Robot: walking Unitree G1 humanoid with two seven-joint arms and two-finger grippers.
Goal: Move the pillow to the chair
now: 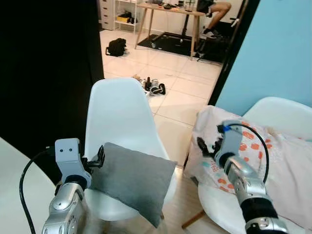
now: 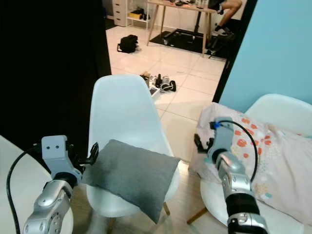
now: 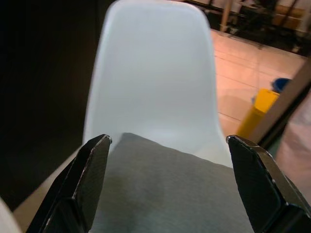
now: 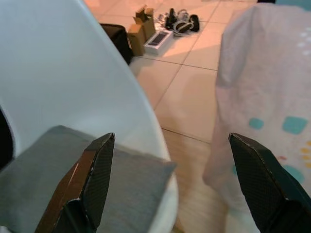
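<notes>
Grey square fabric pillow lies on the white moulded plastic chair, overhanging its front edge, just ahead of the left hand, whose fingers are apart. It could slide off if nudged as either hand withdraws; the right hand, also spread, hangs beside the seat.

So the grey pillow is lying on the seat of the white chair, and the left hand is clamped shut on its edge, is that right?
Not quite. The grey pillow does lie on the seat of the white chair, but the left hand is not clamped on it. The left wrist view shows its two black fingers spread wide open, with the pillow lying between them, ungripped.
</notes>
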